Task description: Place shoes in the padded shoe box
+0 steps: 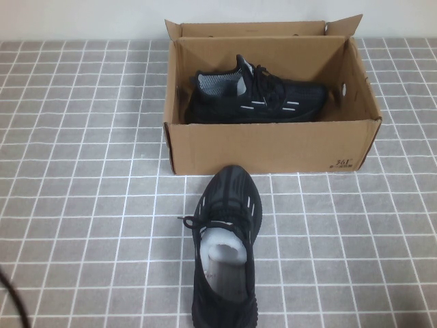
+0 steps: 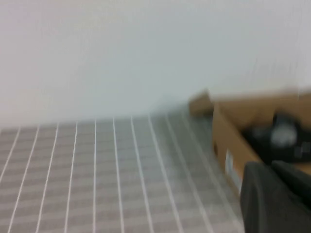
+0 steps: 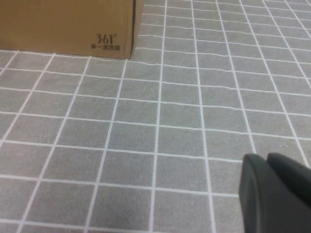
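Note:
The brown cardboard shoe box (image 1: 273,147) stands open at the back middle of the table, with a "361" print on its front right corner. One black sneaker (image 1: 259,99) stands upright inside it. The other black sneaker (image 1: 225,253) stands on the table in front of the box, toe toward it. Neither gripper shows in the high view. In the left wrist view my left gripper (image 2: 272,167) is shut and empty, left of the box (image 2: 228,138) and the boxed shoe (image 2: 279,136). My right gripper (image 3: 266,158) is shut and empty above the tiles, right of the box corner (image 3: 63,24).
The table is covered with a grey cloth with a white grid (image 1: 82,205). A white wall (image 1: 82,17) runs behind the box. A thin dark cable (image 1: 13,301) crosses the front left corner.

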Action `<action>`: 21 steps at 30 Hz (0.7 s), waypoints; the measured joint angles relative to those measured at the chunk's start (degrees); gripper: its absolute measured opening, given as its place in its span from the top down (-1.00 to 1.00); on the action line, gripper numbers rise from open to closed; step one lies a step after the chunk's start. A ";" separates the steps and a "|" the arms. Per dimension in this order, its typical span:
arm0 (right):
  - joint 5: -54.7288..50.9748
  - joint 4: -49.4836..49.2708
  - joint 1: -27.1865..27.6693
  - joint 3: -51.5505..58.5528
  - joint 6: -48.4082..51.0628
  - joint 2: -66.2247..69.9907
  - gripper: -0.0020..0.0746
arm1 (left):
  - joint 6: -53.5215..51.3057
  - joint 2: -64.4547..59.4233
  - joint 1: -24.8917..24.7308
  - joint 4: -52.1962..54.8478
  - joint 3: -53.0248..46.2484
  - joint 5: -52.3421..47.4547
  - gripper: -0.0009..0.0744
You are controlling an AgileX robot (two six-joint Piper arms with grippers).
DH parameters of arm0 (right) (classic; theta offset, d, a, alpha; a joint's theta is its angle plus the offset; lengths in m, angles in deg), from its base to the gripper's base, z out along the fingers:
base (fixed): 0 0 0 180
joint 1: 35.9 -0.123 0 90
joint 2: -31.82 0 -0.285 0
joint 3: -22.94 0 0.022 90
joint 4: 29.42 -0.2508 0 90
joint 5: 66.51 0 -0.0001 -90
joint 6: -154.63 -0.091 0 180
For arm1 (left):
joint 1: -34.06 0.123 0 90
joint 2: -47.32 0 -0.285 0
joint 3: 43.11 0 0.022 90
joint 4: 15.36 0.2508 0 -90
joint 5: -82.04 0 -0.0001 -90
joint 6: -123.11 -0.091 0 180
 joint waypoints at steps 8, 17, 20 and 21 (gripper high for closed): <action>0.00 0.00 0.00 0.00 0.00 0.00 0.97 | -9.17 -11.48 0.00 -1.75 10.75 -16.60 0.99; 0.00 0.01 0.00 0.00 0.00 0.00 0.96 | -25.58 -24.01 0.00 -23.14 13.97 -19.37 0.99; 0.00 0.01 0.00 0.00 0.00 0.00 0.96 | -30.31 -28.37 0.00 -29.17 14.52 -19.59 0.99; 0.00 0.01 0.00 0.00 0.00 0.00 0.96 | -31.37 -29.83 -0.13 -30.38 14.77 -19.59 0.99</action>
